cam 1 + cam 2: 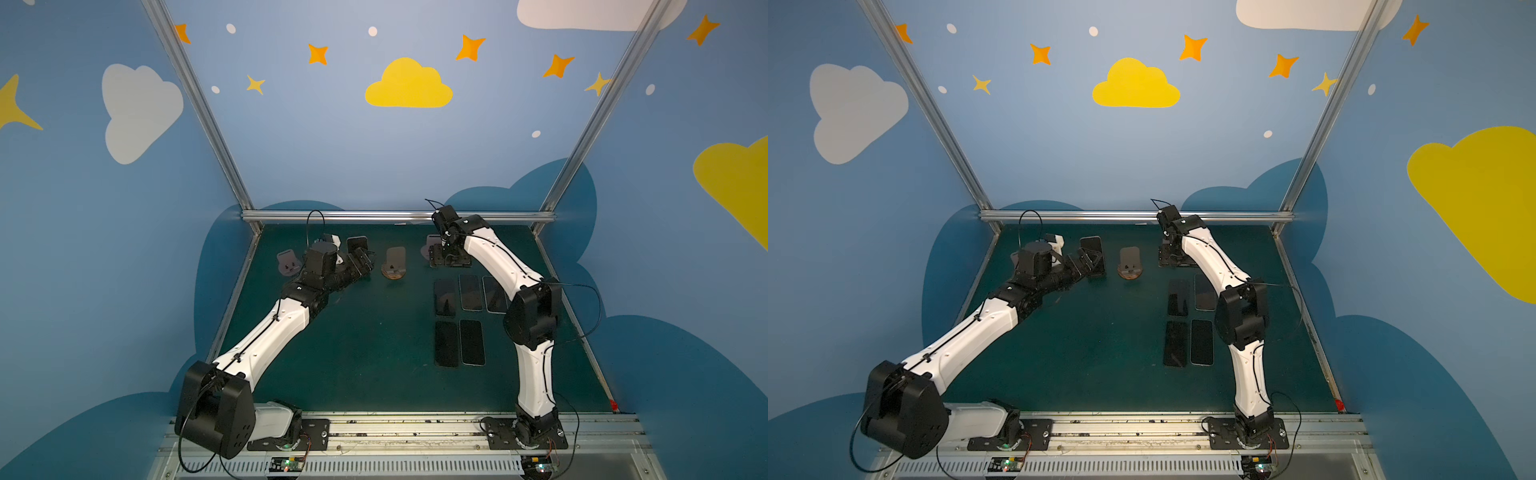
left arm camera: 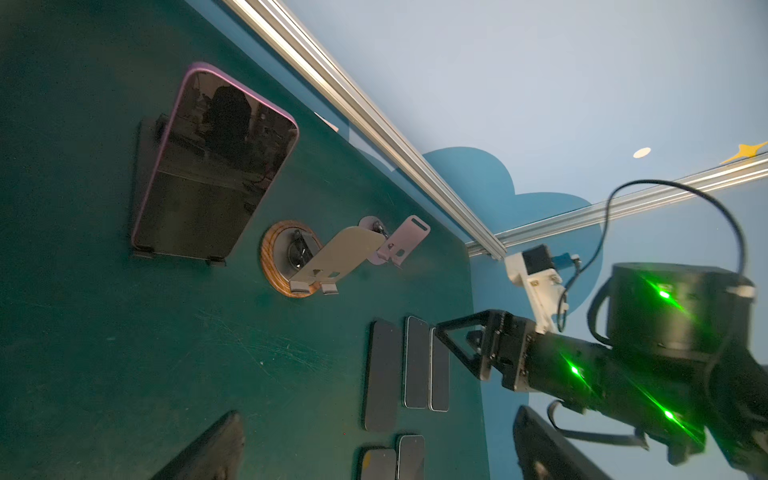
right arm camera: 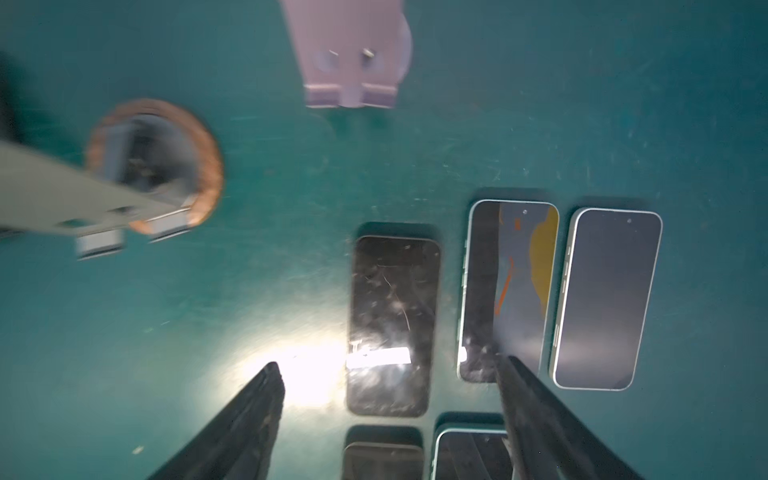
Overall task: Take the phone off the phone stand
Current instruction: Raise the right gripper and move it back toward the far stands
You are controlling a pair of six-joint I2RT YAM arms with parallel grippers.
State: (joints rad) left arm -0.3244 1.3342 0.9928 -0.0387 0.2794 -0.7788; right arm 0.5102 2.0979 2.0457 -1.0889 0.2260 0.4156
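Overall: you are looking at a dark green surface [image 1: 353, 365] with two arms reaching toward its far edge, as both top views show.
Phone [image 2: 216, 166]: your target has a dark screen and a purple rim. It leans back on its stand in the far left part of the surface.
Phone stand [image 2: 143, 174]: black, with two small lips at its foot that catch the phone's lower edge.
Left end effector [image 1: 361, 258]: its jaws stand wide apart just in front of the phone and hold nothing. In the left wrist view the phone lies ahead of the fingers, not between them.
Right end effector [image 3: 387, 362]: its fingers are parted with an empty gap and grip nothing. It is poised above the surface near the far row of flat phones. The right wrist view is blurred.
Wooden-based stand [image 1: 395, 266]: empty, with a tilted grey plate. You find it between the two end effectors.
Lilac stand [image 3: 349, 54]: empty, at the far edge beside the right end effector.
Flat phones [image 3: 392, 324]: five lie face up on the right half, three in the far row and two in the near row, side by side and unstacked.
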